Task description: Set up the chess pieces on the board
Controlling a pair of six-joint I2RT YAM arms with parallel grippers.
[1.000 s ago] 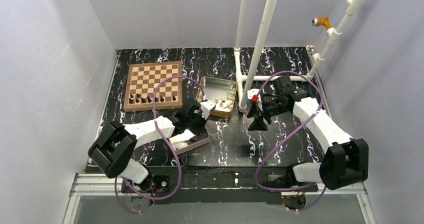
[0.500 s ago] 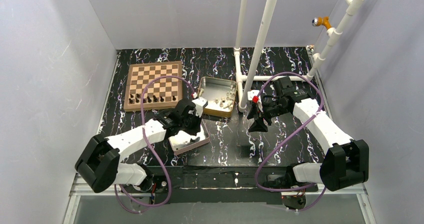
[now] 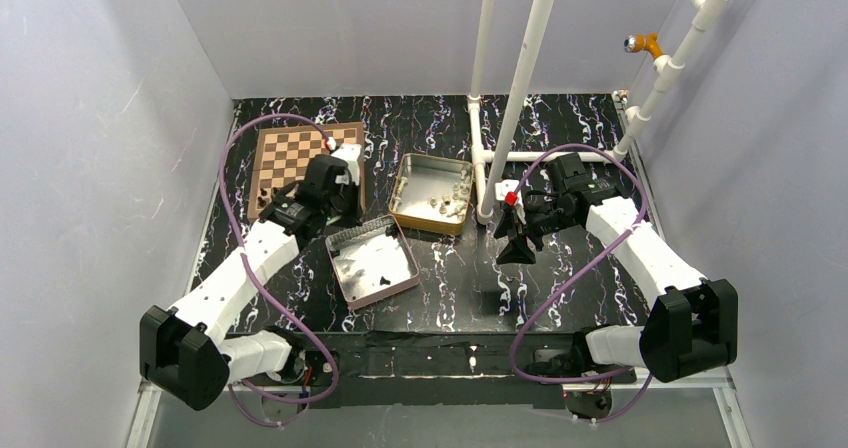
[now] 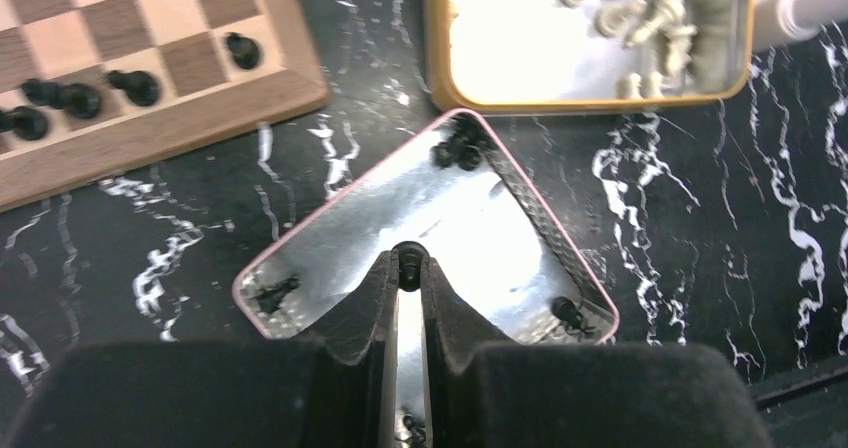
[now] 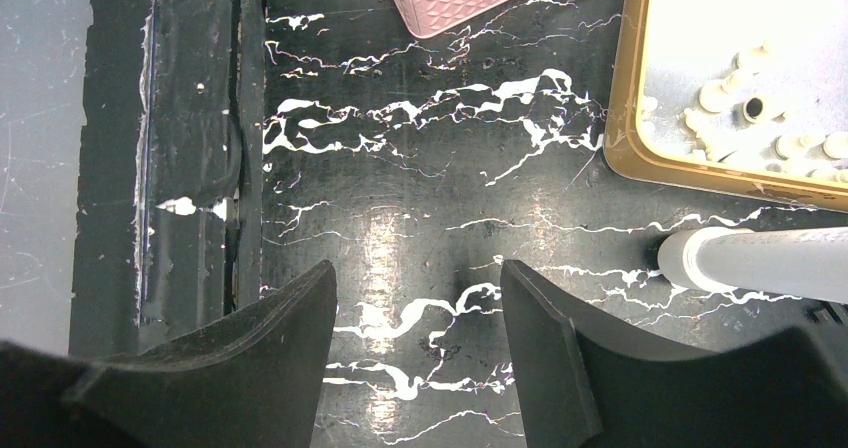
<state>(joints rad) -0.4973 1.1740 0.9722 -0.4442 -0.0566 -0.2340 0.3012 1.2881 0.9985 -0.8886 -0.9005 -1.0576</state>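
Grips a black piece (image 4: 410, 259) in the left gripper (image 4: 410, 272) over the pink tin (image 4: 420, 203); holds the right gripper (image 5: 417, 273) wide apart, empty, right of that tin.

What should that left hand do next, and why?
Probably lift and swing toward the board: the left hand looks pinched on a black piece over the pink-rimmed tin, and squares there stand empty.

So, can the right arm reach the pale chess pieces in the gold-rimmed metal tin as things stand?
Probably yes. The right gripper hangs open and empty beside the gold-rimmed tin, whose top is open over the pale pieces. Only the white pipe nearby could crowd its approach.
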